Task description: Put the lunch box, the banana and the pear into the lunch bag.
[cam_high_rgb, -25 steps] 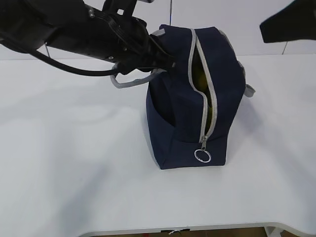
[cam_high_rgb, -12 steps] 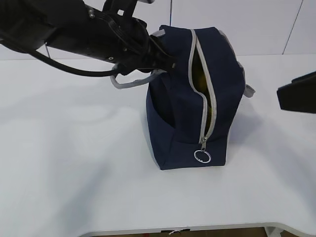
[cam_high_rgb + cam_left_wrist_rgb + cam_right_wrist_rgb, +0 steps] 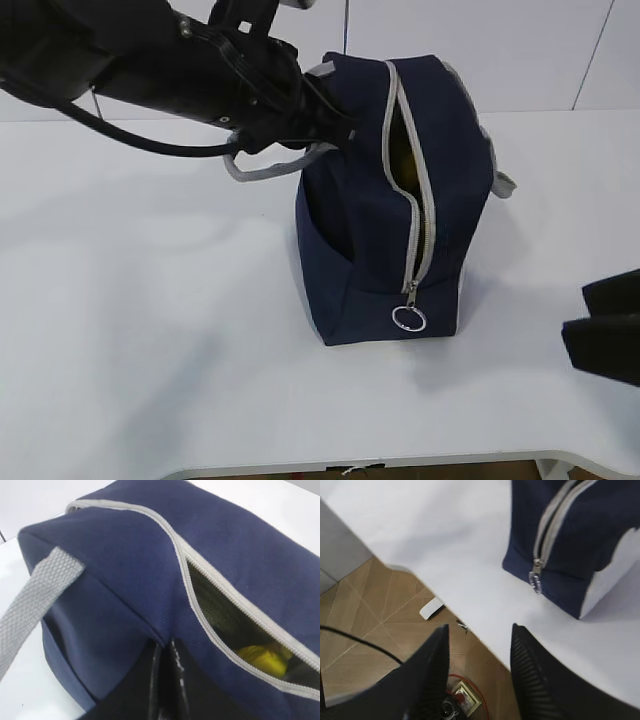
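A white table (image 3: 150, 330) fills most of the room, its front edge rounded. Behind it stands a pale panelled wall (image 3: 500, 50). Below the table's edge lies a brown wood-patterned floor (image 3: 365, 610) with a black cable (image 3: 360, 640) and a small white object (image 3: 431, 608).

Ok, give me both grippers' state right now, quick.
Left gripper: shut, pinching the lunch bag fabric.
Right gripper: open, empty, beside the table edge.

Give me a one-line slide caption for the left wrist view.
Left claw pinches the navy lunch bag wall beside its half-open zipper, with yellow fruit visible inside.
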Robot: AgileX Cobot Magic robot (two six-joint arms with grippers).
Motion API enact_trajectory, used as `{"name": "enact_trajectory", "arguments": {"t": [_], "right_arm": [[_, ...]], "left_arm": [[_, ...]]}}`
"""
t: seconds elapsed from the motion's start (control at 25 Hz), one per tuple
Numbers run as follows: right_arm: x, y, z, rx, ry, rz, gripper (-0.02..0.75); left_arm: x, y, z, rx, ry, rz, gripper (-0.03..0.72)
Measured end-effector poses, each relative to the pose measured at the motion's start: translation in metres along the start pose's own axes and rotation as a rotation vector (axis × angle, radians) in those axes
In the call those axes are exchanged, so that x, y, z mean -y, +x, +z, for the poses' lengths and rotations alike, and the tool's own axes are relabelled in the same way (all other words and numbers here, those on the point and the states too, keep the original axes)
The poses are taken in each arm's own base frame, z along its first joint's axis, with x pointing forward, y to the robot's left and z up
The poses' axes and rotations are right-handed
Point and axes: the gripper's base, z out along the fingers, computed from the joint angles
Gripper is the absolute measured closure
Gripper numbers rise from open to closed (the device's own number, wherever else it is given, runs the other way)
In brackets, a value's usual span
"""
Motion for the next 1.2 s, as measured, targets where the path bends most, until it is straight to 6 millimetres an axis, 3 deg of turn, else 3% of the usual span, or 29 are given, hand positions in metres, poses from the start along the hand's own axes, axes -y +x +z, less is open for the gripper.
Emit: {"name": "enact_trajectory", "arguments": {"t": [0.44, 0.68, 1.2], "right_arm": [[-0.007, 0.023, 0.022, 0.053, -0.119, -0.256, 0.391], [0.011, 0.022, 0.050, 0.035, -0.133, -0.237, 0.391], [0.045, 0.028, 0.105, 0.070, -0.105, -0.417, 0.391]], "left_arm": [[0.000, 0.000, 0.000, -0.002, 0.001, 0.001, 0.703], [0.000, 0.000, 0.000, -0.002, 0.002, 0.001, 0.703], [0.000, 0.000, 0.000, -0.004, 0.003, 0.001, 0.703]]}}
